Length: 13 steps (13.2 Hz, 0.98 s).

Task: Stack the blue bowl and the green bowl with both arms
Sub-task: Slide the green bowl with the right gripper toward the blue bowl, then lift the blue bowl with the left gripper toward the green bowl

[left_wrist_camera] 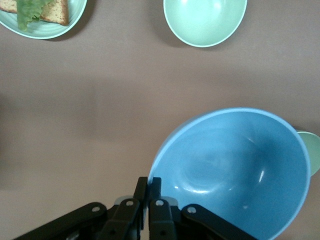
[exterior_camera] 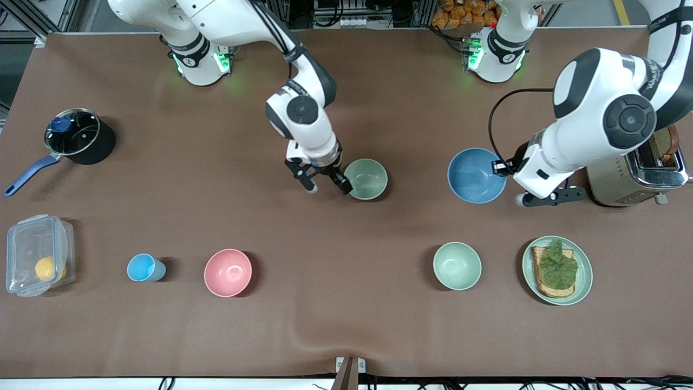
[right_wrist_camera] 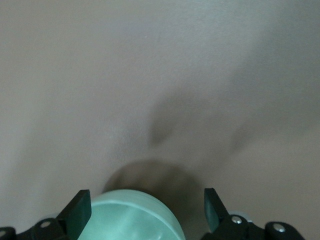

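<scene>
The blue bowl is mid-table toward the left arm's end. My left gripper is shut on its rim, and in the left wrist view the bowl hangs tilted from the gripper. The pale sage-green bowl stands upright mid-table; a sliver of it shows past the blue bowl. My right gripper is open at that bowl's rim on the side toward the right arm's end. In the right wrist view the green bowl lies between the spread fingers of the gripper, close to one of them.
Nearer the front camera stand a mintier green bowl, a plate with toast and lettuce, a pink bowl, a light-blue cup and a clear lidded box. A lidded pot and a toaster stand at the table's two ends.
</scene>
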Tool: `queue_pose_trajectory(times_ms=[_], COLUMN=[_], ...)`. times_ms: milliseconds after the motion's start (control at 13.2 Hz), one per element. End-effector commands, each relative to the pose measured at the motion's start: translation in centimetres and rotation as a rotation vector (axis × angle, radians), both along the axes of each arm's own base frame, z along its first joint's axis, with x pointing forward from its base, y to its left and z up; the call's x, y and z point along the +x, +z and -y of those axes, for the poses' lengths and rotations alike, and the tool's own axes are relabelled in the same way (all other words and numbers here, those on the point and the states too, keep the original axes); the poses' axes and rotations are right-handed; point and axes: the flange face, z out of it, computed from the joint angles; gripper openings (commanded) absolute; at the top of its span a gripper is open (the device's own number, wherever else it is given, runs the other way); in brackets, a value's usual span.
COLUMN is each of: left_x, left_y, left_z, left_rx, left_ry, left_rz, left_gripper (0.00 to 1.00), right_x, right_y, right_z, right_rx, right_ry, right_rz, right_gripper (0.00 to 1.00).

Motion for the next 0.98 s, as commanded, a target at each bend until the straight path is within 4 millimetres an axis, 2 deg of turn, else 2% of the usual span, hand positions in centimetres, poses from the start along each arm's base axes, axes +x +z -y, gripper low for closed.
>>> queue_pose_trajectory(times_ms=[0, 76, 227, 303, 378, 605, 908], left_x=[-0.6, -0.9, -0.7, -0.9, -1.1, -1.3, -2.4], left_y=[1.0, 0.9, 0.5, 0.5, 1.0, 0.3, -0.5], left_z=[2.3, 3.2, 3.5, 4.2, 5.3, 6.8, 11.6], left_rx=[-0.021, -0.018, -0.021, -0.026, -0.037, -0.053, -0.099], left_ry=[-0.005, -0.005, 0.005, -0.006, -0.017, -0.015, 0.053], left_rz=[0.009, 0.008, 0.011, 0.013, 0.02, 0.026, 0.025], left_gripper=[0.0, 0.0, 0.0, 0.0, 0.0, 0.0, 0.0], right_x=[1.2, 1.5, 2.4, 3.1, 3.4, 3.8, 3.8], right_y=[0.6, 0.4, -1.0, -2.3, -3.2, -4.6, -5.3], right_z=[0.7, 0.9, 0.8, 1.2, 0.8, 1.0, 1.9], right_rx=[0.038, 0.059, 0.074, 0.082, 0.123, 0.225, 0.288], right_ry=[-0.086, -0.119, -0.135, -0.167, -0.212, -0.234, -0.192], right_rz=[-0.06, -0.08, -0.088, -0.111, -0.14, -0.172, -0.202], right_gripper=[1.0, 1.0, 1.0, 1.0, 1.0, 1.0, 1.0])
